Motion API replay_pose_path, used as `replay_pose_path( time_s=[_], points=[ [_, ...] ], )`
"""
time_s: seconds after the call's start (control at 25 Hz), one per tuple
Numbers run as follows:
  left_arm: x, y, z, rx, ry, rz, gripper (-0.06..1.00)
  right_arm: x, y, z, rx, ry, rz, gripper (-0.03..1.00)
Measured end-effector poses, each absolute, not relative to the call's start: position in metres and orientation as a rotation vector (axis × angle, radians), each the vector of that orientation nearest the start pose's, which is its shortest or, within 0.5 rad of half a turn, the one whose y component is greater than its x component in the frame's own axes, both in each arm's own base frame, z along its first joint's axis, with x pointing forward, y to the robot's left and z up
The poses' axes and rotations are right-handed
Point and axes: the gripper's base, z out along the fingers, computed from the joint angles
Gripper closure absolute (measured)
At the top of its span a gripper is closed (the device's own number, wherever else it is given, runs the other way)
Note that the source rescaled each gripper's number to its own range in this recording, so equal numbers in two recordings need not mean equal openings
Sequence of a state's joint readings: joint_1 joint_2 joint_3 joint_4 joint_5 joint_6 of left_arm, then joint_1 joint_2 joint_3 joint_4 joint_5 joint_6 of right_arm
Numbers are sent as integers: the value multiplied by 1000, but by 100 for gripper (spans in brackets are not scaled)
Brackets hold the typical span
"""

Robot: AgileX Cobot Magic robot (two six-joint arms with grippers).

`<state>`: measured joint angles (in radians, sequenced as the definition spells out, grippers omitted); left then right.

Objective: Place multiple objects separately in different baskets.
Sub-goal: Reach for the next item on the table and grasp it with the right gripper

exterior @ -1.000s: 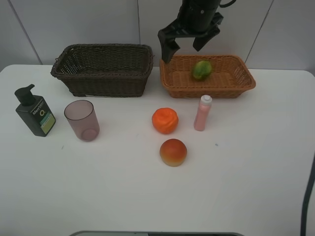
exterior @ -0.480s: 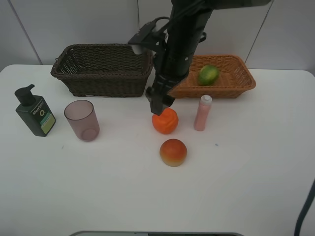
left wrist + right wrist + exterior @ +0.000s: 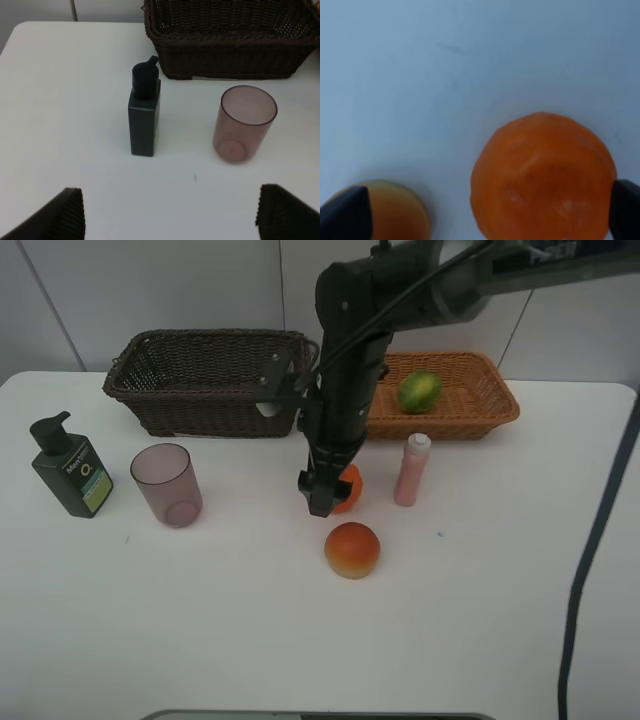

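My right gripper [image 3: 328, 496] is open and low over the orange fruit [image 3: 351, 484] at mid-table. In the right wrist view the orange fruit [image 3: 544, 175] lies between the two fingertips [image 3: 626, 206], nearer one side, and the red-yellow peach-like fruit [image 3: 390, 210] sits by the other finger. The peach-like fruit [image 3: 352, 549] lies just in front. The green fruit [image 3: 420, 392] rests in the light tan basket [image 3: 500, 405]. The pink bottle [image 3: 412, 470] stands upright beside the orange. The left wrist view shows the pump bottle [image 3: 144, 117], the cup [image 3: 244, 124] and the dark basket [image 3: 230, 47]; my left gripper [image 3: 170, 220] is open above the table.
In the exterior high view the dark brown basket [image 3: 210, 380] stands at the back left with nothing showing inside it. The pump bottle [image 3: 68, 468] and the cup [image 3: 167, 484] stand on the left side. The white wall is right behind the baskets.
My right arm came away from over the tan basket, swung forward and down, and its open gripper now is just above the orange fruit. The green fruit stays in the tan basket.
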<state>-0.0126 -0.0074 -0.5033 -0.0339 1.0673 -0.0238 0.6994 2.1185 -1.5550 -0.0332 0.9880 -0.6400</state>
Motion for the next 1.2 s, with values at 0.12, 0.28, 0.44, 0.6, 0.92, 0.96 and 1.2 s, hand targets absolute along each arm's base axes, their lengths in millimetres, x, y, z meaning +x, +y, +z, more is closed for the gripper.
replay_pose_path(
  time_s=[0.12,0.28,0.44,0.6,0.92,0.96,1.2],
  points=[
    [-7,-3,278,-9,2040,-63,6,330,266,155,-1900,2362,-61,-3],
    [-7,-3,278,-9,2040,-63,6,335,260,149,-1895,2379,-80,-3],
    [-7,-3,278,-9,2040,-63,6,340,257,149,-1874,2375,-87,-3],
    [-7,-3,278,-9,2040,-63,6,346,252,147,-1847,2380,-89,-3],
    [-7,-3,278,-9,2040,-63,6,352,251,134,-1828,2377,-85,-3],
    [-7,-3,278,-9,2040,-63,6,353,252,133,-1825,2373,-83,-3],
    [-7,-3,278,-9,2040,-63,6,354,253,118,-1838,2387,-82,-3]
  ],
)
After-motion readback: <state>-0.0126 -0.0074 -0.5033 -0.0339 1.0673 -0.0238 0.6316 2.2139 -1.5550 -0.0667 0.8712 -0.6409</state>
